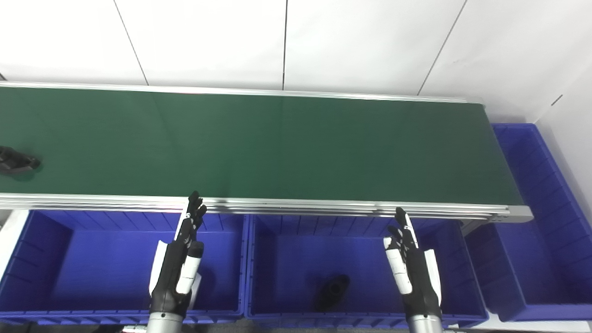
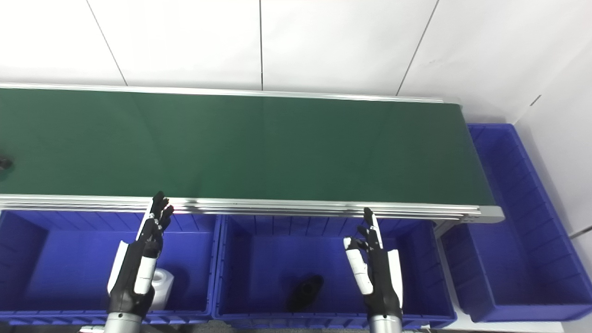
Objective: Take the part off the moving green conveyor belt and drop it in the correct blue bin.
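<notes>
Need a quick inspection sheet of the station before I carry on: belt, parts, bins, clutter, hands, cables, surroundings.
Surface: green conveyor belt, bare except at its far left edge.
Job's things: dark part on the belt at the far left; left blue bin holds a white part; middle blue bin holds a black part; right blue bin at the belt's end, nothing seen inside.
Clutter: nothing seen.
Hands: left hand open, above the left bin; right hand open, above the middle bin; both hold nothing.
Cables: nothing seen.
Surroundings: white panelled wall behind the belt.
</notes>
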